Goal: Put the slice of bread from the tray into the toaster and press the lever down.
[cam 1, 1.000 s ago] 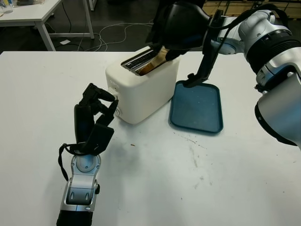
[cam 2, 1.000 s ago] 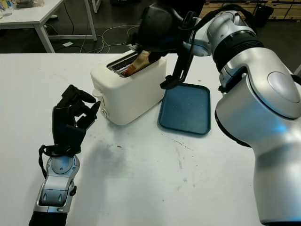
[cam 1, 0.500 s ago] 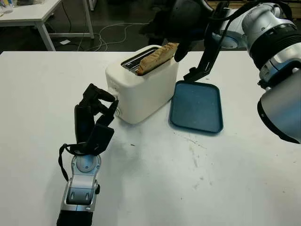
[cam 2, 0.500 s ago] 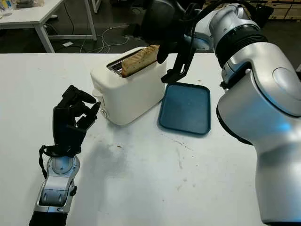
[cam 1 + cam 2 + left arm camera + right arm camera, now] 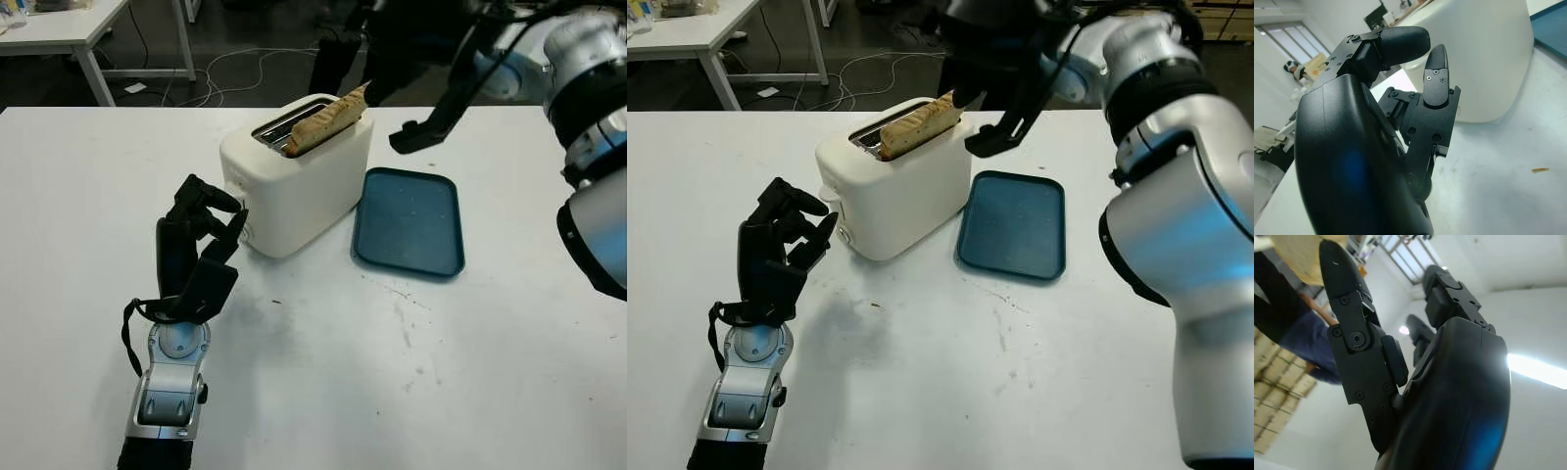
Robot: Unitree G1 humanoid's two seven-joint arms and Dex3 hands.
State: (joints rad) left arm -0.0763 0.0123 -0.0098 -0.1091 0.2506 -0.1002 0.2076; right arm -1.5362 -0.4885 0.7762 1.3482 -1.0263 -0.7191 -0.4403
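The white toaster stands mid-table. A slice of bread sits tilted in its slot, its upper part sticking out. To the right of the toaster lies the blue tray with nothing on it. My right hand is open above and behind the toaster's far end, clear of the bread. My left hand is held above the table by the toaster's near left end, fingers curled and holding nothing, a short gap from the toaster wall.
A black finger of my right hand shows just above the tray's far edge. Crumbs and scuffs mark the white table in front. Another white table and floor cables lie beyond the far edge.
My right hand has let go of the bread and lifted up and back from the toaster. The slice now stands in the slot on its own. The left hand has not moved.
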